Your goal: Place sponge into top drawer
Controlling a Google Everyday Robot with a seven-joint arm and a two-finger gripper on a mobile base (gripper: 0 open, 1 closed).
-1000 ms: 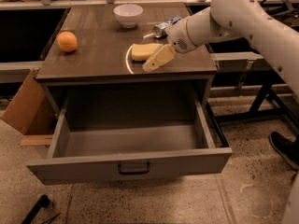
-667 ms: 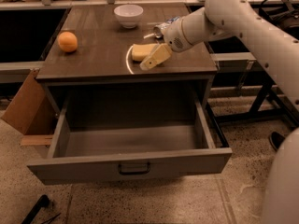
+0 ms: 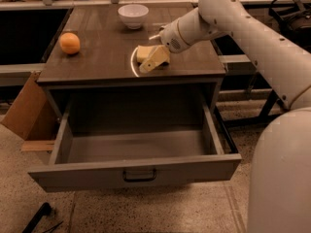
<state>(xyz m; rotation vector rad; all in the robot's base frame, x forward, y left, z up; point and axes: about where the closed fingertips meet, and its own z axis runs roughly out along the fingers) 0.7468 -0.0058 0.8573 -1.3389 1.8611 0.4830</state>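
The pale yellow sponge (image 3: 142, 51) lies on the dark wooden cabinet top (image 3: 102, 62), right of its middle. My gripper (image 3: 152, 59) reaches in from the right and sits low over the sponge's right front edge, partly covering it. The top drawer (image 3: 136, 171) is pulled wide open below the cabinet top. Its grey inside is bare, and its small dark bar handle (image 3: 140, 175) is centred on the front panel.
An orange (image 3: 70, 43) sits at the left of the cabinet top and a white bowl (image 3: 133, 14) at the back. A cardboard box (image 3: 26, 110) leans left of the cabinet. My white arm (image 3: 252, 38) crosses the right side. A dark tool (image 3: 39, 216) lies on the speckled floor.
My gripper has moved a little left along the cabinet top, closer onto the sponge. The camera's view of the cabinet has not changed. The sponge and drawer have not moved.
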